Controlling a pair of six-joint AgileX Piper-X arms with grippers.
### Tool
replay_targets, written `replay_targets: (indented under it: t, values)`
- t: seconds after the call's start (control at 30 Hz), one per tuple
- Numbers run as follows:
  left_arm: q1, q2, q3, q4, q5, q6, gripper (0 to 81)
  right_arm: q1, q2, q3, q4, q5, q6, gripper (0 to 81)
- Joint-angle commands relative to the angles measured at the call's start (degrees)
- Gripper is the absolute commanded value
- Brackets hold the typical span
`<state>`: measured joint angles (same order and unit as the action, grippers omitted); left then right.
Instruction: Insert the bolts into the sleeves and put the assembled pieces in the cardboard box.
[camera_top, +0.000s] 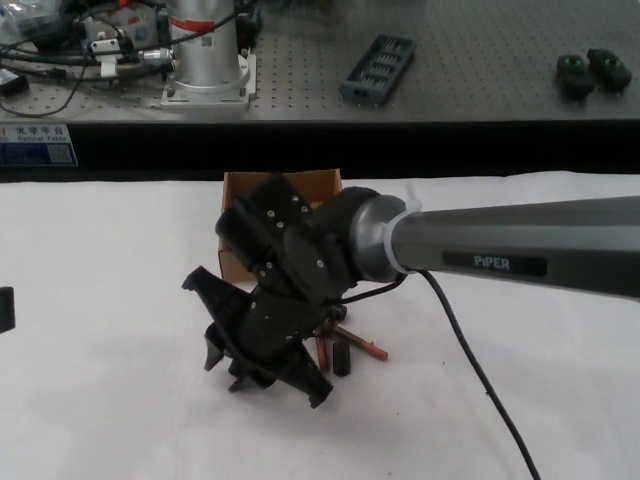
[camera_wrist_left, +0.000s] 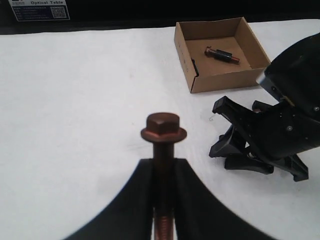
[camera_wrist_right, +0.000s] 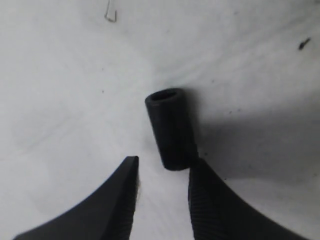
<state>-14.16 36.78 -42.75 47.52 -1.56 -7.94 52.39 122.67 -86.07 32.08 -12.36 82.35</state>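
1. Left gripper (camera_wrist_left: 164, 170) is clamped on a copper bolt (camera_wrist_left: 163, 131), with the head past its fingertips.
2. Right gripper (camera_wrist_right: 164, 165) has its fingers apart, with a black sleeve (camera_wrist_right: 170, 127) at their tips.
3. Cardboard box (camera_wrist_left: 227, 80) holds one assembled piece (camera_wrist_left: 221, 55).

An assembled piece (camera_wrist_left: 221, 54) lies in the box (camera_wrist_left: 225, 81). Before the box, a sleeve (camera_wrist_right: 171, 127) lies on the cloth (camera_top: 100, 400) just ahead of the right gripper (camera_wrist_right: 164, 162), with loose bolts (camera_top: 362, 346) beside it. The left gripper (camera_wrist_left: 163, 165) clasps a bolt (camera_wrist_left: 163, 132).

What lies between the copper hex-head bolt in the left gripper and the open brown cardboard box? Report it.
Bare white cloth, as the left wrist view shows.
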Motion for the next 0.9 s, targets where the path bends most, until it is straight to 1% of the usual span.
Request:
replay_targets:
  t: [0.0,0.13,0.3,0.43,0.57,0.63,0.73,0.87]
  values:
    - [0.2,-0.8,-0.8,-0.5,-0.3,0.7,0.6,-0.9,0.0,-0.9,0.1,1.2,2.6,27.1]
    - [0.2,-0.8,-0.8,-0.5,-0.3,0.7,0.6,-1.8,0.0,-0.9,0.2,1.2,2.3,27.1]
    - [0.2,-0.8,-0.8,-0.5,-0.3,0.7,0.6,-2.2,0.0,-0.9,0.6,-0.5,-0.9,27.1]
    - [0.2,-0.8,-0.8,-0.5,-0.3,0.7,0.6,-2.2,0.0,-0.9,3.3,-0.7,-5.8,27.1]
    - [0.2,-0.8,-0.8,-1.1,-0.3,0.7,0.6,-1.4,0.0,-0.9,4.5,-6.5,-10.8,27.1]
    - [0.2,-0.8,-0.8,-1.3,-0.3,0.7,0.6,-0.5,-0.6,-0.9,5.7,-7.8,-14.1,27.1]
    - [0.2,-0.8,-0.8,-1.3,-0.3,1.6,0.6,0.4,-2.4,-0.9,8.5,-7.1,-19.1,27.1]
    - [0.2,-0.8,-0.8,-1.3,-0.3,1.7,0.6,0.4,-5.0,-0.9,9.7,-5.1,-26.2,26.0]
